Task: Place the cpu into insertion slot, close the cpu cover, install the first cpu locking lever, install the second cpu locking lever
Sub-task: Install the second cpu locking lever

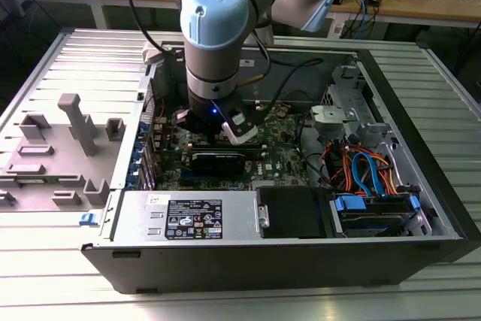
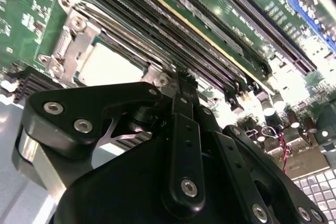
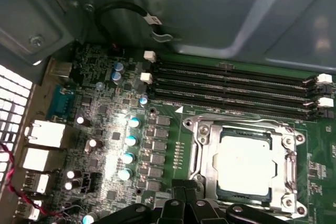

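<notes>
Black and many-linked, the pincer [image 2: 178,80] hangs low over the green motherboard [image 3: 105,129], its fingers drawn together with nothing between them, the tips just at the edge of the socket. In the first wrist view the fingertips [image 3: 184,190] sit beside the silvery rim of the small square insertion slot [image 3: 197,150]. Inside it lies the cpu [image 3: 244,163], a flat square chip with a pale silver-grey top, and the thin silvery metal cpu cover [image 3: 286,145] is folded down around it as a frame. Long black memory slots [image 3: 231,85] run next to the socket. In the exterior view the grey-and-blue arm [image 1: 214,28] reaches down into the open black computer case [image 1: 285,261], which rests on a ribbed metal worktop [image 1: 45,291].
</notes>
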Controlling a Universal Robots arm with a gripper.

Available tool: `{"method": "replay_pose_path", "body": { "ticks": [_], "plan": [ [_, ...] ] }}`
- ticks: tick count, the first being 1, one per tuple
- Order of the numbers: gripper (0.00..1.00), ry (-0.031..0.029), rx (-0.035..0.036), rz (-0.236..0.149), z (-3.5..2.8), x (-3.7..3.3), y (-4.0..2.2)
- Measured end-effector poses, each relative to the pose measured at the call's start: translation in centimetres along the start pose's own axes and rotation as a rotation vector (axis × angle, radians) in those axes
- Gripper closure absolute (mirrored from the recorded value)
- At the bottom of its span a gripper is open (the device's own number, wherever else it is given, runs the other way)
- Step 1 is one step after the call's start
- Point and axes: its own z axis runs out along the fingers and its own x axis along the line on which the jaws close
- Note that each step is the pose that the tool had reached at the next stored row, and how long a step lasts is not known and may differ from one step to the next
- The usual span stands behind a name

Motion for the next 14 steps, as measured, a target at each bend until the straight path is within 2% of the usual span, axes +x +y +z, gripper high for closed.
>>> {"method": "replay_pose_path", "body": {
  "ticks": [3,6,8,12,14],
  "plan": [
    [0.89,0.0002,0.0004,0.000,0.01,0.00,0.00],
    [0.89,0.0015,0.0098,0.000,-0.01,0.01,0.01],
    [0.89,0.0017,0.0120,0.000,-0.19,0.01,0.04],
    [0.89,0.0017,0.0119,0.000,-1.10,0.00,0.26],
    [0.89,0.0017,0.0120,0.000,-1.90,0.00,0.45]
  ]
}}
